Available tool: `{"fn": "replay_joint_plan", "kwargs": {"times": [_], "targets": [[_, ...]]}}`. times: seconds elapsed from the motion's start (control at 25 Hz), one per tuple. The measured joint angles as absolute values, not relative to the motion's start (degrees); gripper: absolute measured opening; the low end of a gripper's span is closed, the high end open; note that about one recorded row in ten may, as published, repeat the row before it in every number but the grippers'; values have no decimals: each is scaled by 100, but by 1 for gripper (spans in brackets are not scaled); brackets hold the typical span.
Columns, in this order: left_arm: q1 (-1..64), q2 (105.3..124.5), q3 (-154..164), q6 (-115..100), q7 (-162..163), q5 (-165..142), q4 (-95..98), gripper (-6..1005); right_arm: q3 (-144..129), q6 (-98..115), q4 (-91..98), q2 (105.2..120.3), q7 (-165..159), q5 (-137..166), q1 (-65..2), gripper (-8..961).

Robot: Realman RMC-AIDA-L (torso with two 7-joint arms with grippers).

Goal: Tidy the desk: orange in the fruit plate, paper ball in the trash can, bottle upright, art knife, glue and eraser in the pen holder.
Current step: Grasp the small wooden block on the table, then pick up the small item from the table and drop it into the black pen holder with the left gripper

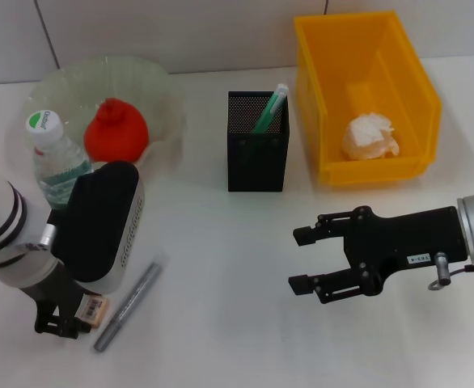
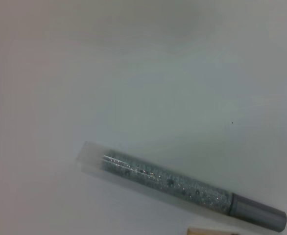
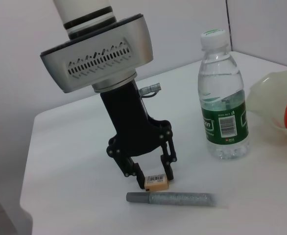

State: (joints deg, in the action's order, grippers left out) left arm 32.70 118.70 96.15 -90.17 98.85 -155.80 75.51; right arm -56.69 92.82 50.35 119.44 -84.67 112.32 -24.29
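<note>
Starting at the near left of the white desk [image 1: 221,339], we see the left gripper [image 3: 153,178] lowered to the surface with its fingers pinching the small tan eraser [image 3: 156,183], which rests on the desk. Just right of the eraser lies the glittery grey glue stick [image 1: 128,305], flat on the desk and angled away from us. Behind the left arm, the water bottle [image 1: 55,158] stands upright with its green-topped cap, and beyond it the clear fruit plate [image 1: 152,85] holds the orange [image 1: 116,131]. Near the middle, farther back, the black mesh pen holder [image 1: 257,153] holds one green item [image 1: 269,107], leaning; we cannot tell what it is. Right of the holder, the yellow bin [image 1: 326,105] serving as trash can has the paper ball [image 1: 370,136] inside. At the near right, the right gripper [image 1: 302,259] hovers above the desk, fingers spread, holding nothing.
</note>
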Motion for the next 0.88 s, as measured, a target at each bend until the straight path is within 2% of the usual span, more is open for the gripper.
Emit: {"fn": "replay_joint_plan", "kwargs": {"times": [0.88], "targets": [[3400,11875,9486,-9070,9965,-15530,7536,410,-5668,9283,5045,11944,-8472,11232,-2434,766]]}}
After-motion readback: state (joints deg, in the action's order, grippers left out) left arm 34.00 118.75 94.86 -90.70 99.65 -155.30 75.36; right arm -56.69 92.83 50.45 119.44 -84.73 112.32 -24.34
